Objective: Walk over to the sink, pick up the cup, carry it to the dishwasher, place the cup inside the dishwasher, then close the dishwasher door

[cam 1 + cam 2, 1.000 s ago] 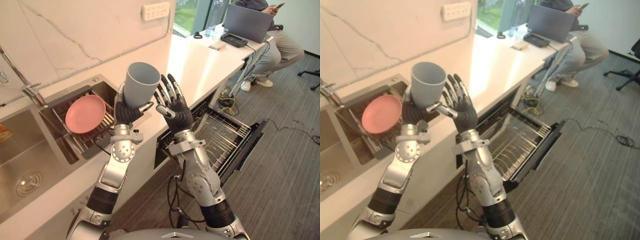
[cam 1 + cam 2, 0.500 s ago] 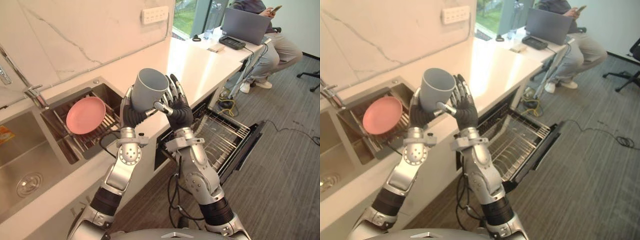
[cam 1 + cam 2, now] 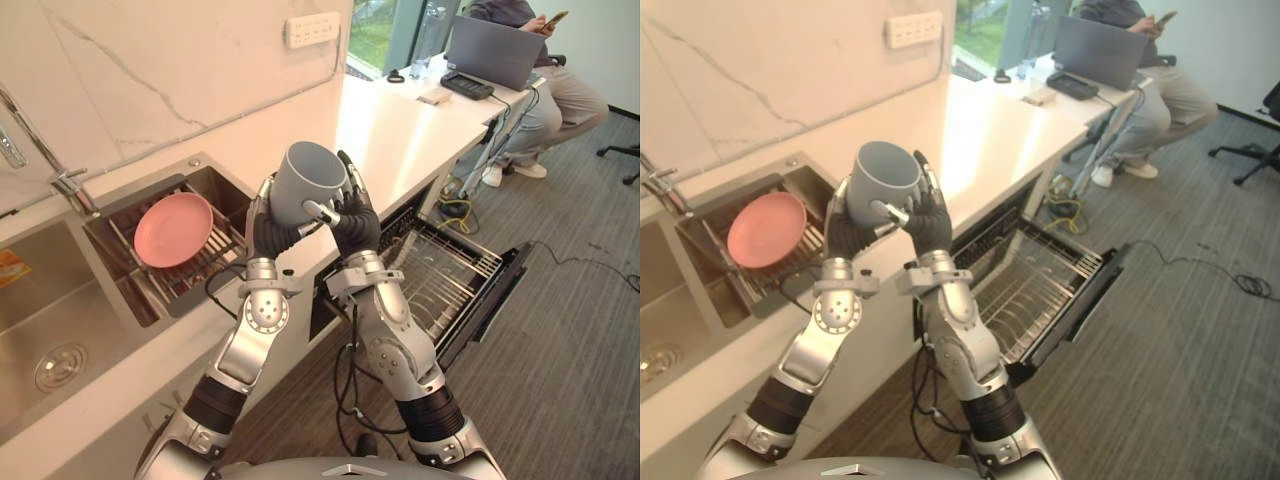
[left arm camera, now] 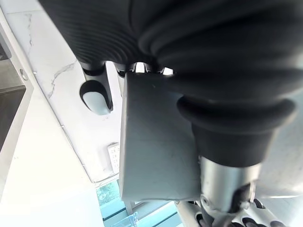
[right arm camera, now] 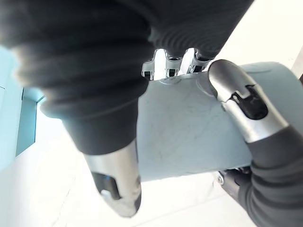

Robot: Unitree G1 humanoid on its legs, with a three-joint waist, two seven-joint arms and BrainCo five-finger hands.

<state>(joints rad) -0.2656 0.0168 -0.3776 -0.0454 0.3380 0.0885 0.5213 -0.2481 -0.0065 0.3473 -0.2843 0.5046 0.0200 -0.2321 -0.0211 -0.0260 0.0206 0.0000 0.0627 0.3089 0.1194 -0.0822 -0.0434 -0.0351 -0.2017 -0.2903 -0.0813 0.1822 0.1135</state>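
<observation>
A grey-blue cup (image 3: 305, 180) is held up in the air over the counter's front edge, its mouth tilted up and to the right. My left hand (image 3: 270, 232) is curled round its lower left side. My right hand (image 3: 355, 225) presses against the cup's right side, with its fingers up along the wall and its thumb across the front. The left wrist view shows the cup's wall (image 4: 156, 146) tight against that hand. In the right wrist view the cup (image 5: 189, 127) sits between the thumb (image 5: 246, 104) and the fingers. The dishwasher (image 3: 440, 275) stands open below right, rack pulled out.
A pink plate (image 3: 172, 228) leans in the drying rack beside the sink (image 3: 40, 320), with a tap (image 3: 60, 180) behind. The dishwasher door (image 3: 505, 285) juts over the carpet. At the counter's (image 3: 400, 130) far end a person (image 3: 560, 90) sits by a laptop (image 3: 495, 45).
My left hand has carried the cup to the right and tipped it. My right hand, apart from the cup before, has closed in against its side with the thumb over the front.
</observation>
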